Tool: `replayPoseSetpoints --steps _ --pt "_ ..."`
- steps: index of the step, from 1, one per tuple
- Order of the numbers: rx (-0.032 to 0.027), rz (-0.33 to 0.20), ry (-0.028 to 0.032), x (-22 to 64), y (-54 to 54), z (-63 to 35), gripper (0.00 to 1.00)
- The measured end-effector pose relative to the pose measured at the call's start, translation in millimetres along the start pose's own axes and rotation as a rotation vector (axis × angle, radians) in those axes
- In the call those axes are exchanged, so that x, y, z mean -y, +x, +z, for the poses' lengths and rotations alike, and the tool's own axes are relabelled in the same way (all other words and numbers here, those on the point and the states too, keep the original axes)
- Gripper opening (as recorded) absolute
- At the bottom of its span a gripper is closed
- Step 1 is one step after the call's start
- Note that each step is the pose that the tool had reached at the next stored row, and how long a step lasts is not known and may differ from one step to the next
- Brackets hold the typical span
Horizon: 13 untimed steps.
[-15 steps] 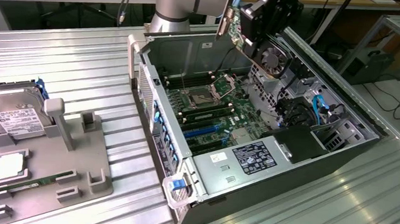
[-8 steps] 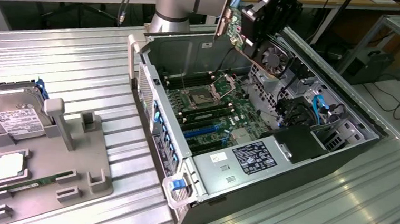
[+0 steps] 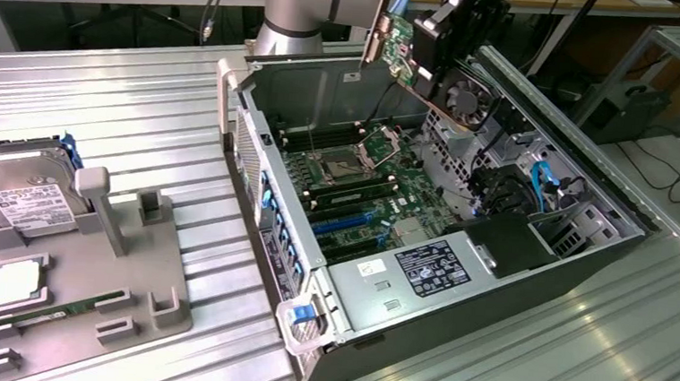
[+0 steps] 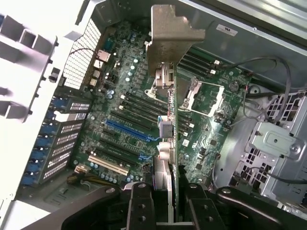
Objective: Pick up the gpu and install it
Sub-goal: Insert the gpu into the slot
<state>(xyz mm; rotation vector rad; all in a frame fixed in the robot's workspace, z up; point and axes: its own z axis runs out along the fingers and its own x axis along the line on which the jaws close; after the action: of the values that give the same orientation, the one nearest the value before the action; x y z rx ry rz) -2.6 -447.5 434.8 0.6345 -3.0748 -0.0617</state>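
The gpu, a thin card with a silver metal end bracket, hangs in the air over the far end of the open computer case. My gripper is shut on it. In the wrist view I look along the card's edge, with my two black fingers clamping it from either side and the gripper centred on it. Below the card lies the motherboard with its blue expansion slot and black slots. The card is apart from the board.
On the exterior view's left, a grey fixture tray carries a silver hard drive, a square chip and a green memory stick. Inside the case are the processor socket, a fan, cables and drive cages.
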Motion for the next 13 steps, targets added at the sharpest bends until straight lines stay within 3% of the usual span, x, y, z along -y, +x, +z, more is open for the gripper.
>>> replayPoseSetpoints --steps 13 --pt "-0.0047 -0.121 -0.0007 0.0 0.0 0.0 0.29"
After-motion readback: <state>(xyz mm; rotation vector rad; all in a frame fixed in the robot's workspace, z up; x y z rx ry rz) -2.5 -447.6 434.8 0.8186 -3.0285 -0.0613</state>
